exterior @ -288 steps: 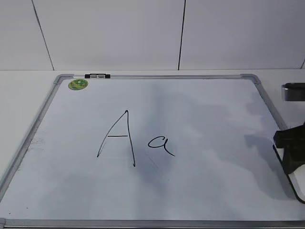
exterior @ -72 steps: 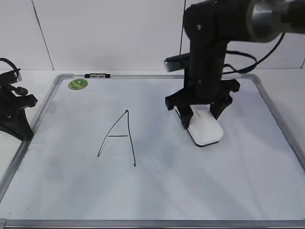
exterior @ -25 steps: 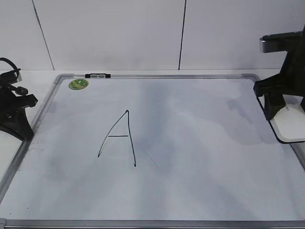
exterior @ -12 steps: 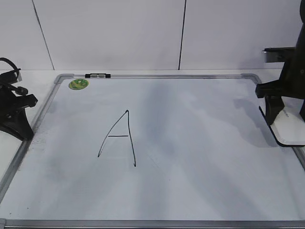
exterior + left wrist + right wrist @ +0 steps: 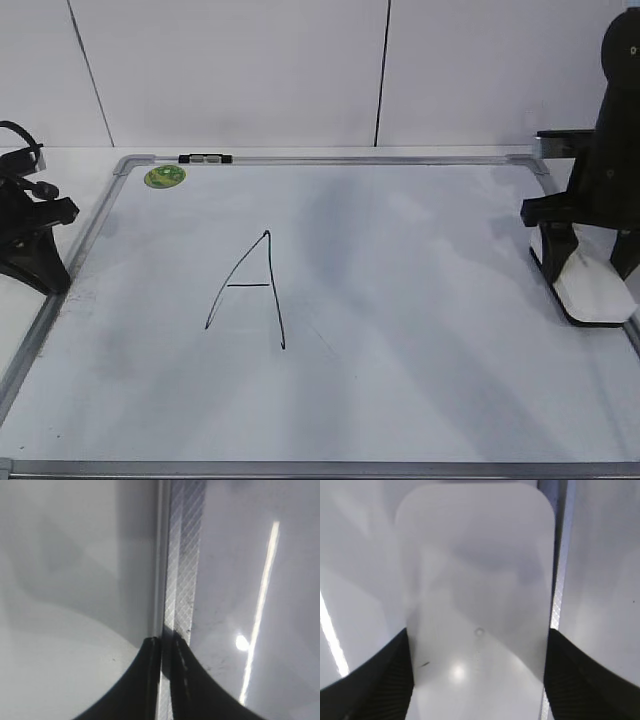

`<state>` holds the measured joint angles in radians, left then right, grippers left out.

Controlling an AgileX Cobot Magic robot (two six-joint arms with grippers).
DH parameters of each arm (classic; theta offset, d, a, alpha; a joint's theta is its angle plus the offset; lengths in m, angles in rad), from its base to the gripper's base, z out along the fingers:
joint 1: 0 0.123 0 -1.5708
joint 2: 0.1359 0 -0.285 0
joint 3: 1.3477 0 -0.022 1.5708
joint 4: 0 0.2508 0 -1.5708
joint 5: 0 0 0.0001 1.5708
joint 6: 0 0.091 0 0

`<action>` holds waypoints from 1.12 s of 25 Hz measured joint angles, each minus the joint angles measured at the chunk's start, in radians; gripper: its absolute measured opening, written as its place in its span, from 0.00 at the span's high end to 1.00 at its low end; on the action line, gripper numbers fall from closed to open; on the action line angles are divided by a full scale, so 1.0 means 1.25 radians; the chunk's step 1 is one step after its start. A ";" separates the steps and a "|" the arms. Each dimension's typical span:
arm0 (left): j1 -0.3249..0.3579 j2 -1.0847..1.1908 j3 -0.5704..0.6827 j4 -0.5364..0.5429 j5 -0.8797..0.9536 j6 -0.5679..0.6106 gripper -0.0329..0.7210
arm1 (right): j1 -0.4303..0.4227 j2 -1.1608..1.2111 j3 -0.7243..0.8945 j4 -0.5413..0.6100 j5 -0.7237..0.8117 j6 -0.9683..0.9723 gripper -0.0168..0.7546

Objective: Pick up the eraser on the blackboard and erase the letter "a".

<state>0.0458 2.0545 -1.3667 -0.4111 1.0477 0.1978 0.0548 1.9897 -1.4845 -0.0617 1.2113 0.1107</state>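
A: Board [image 5: 420, 400]: what has changed?

B: The small "a" is gone; only the tall capital "A" [image 5: 250, 290] is left. Erasing looks done.

A: Eraser [image 5: 588, 290]?

B: Carried to the right edge of the frame, low beside the rim, pinched in the right claw [image 5: 583, 272].

A: Left claw [image 5: 166, 645]?

B: Closed, empty, over the left rim.

A: Writing?

B: Green sticker [image 5: 164, 177], unreadable.

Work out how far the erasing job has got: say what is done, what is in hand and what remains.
Done: the blackboard shows only the capital A; no small letter stands beside it. In hand: the right claw grips the eraser between its fingers at the board's right edge. Left: probably only setting the eraser down and letting go. The left claw is shut at the left frame.
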 joint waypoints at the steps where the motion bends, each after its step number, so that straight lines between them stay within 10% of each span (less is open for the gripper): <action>1: 0.000 0.000 0.000 0.000 0.000 0.000 0.93 | 0.000 0.005 0.000 0.000 0.000 0.000 0.29; 23: 0.000 0.000 0.000 0.000 -0.001 0.000 0.93 | 0.000 0.007 0.000 0.001 0.000 0.000 0.28; 28: 0.000 0.000 0.000 0.000 -0.001 0.000 0.93 | 0.000 0.007 -0.001 0.001 -0.001 -0.004 0.15</action>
<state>0.0458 2.0545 -1.3667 -0.4111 1.0464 0.1978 0.0548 1.9981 -1.4861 -0.0603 1.2095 0.1063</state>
